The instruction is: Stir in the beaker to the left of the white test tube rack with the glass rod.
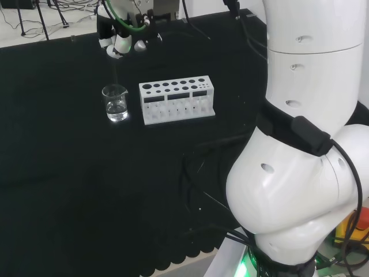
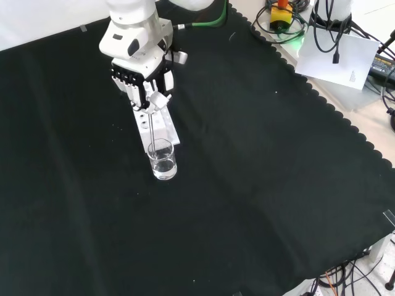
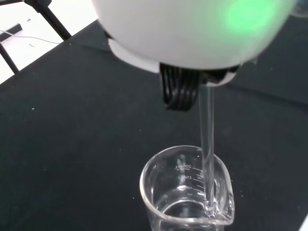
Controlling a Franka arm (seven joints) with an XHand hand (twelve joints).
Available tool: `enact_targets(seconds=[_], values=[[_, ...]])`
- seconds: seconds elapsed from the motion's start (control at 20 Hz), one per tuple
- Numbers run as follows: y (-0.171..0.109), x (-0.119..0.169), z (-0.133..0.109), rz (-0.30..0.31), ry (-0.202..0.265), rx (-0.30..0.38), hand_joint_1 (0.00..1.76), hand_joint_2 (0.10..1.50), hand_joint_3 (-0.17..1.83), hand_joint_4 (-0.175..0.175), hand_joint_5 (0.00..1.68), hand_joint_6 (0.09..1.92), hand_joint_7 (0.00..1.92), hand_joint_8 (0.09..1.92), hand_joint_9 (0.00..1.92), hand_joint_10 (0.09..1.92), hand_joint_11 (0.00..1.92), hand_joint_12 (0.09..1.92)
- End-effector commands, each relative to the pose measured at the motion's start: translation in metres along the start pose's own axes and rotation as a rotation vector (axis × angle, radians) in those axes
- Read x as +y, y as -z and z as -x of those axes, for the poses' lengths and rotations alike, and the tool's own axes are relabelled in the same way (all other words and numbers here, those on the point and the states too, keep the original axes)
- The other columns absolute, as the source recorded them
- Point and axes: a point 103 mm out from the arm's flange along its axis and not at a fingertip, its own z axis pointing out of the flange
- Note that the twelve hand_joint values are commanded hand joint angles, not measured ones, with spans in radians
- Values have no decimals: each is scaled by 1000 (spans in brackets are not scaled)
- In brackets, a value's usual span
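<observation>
Beaker of clear glass (image 2: 163, 159), partly filled with clear liquid, standing on the black-clothed surface (image 2: 259, 185); in the head view it sits just left of the white test tube rack (image 1: 177, 99), apart from it. The black and white hand (image 2: 143, 79) hangs above the beaker, its fingers curled round the top of a thin clear glass rod (image 2: 152, 126). The rod hangs nearly upright, and in the wrist view its lower end (image 3: 210, 192) dips into the liquid close to the wall on the spout side.

Step in hand, as judged: stirring. It would go best with the rod kept upright and carried in small circles nearer the middle of the liquid, since the tip already stands near the glass wall and a wide sweep could knock the rim or tip the light beaker. The rod's depth looks enough; going lower risks striking the bottom.

Room for moving: the rack lies close on one side, so sideways travel that way is limited. Elsewhere round the beaker the cloth is bare, and the scalloped cloth edge (image 2: 345, 117) is well apart.
</observation>
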Motion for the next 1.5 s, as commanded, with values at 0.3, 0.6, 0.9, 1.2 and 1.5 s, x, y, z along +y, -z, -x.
enact_targets(seconds=[0.3,0.6,0.9,1.2,1.5], values=[[10,-21,-16,-1,-12,4,1351,362,1082,-175,1358,588,1540,578,1877,190,1759,402],[6,-10,-31,-4,11,8,1351,362,1081,-175,1358,588,1540,577,1877,191,1759,403],[2,8,-28,5,18,23,1351,362,1082,-175,1359,588,1541,576,1877,192,1758,403],[1,9,-15,6,2,24,1351,361,1082,-175,1360,587,1541,575,1877,193,1758,403],[1,-6,-5,4,-31,31,1351,360,1083,-175,1361,586,1542,574,1877,194,1757,404]])
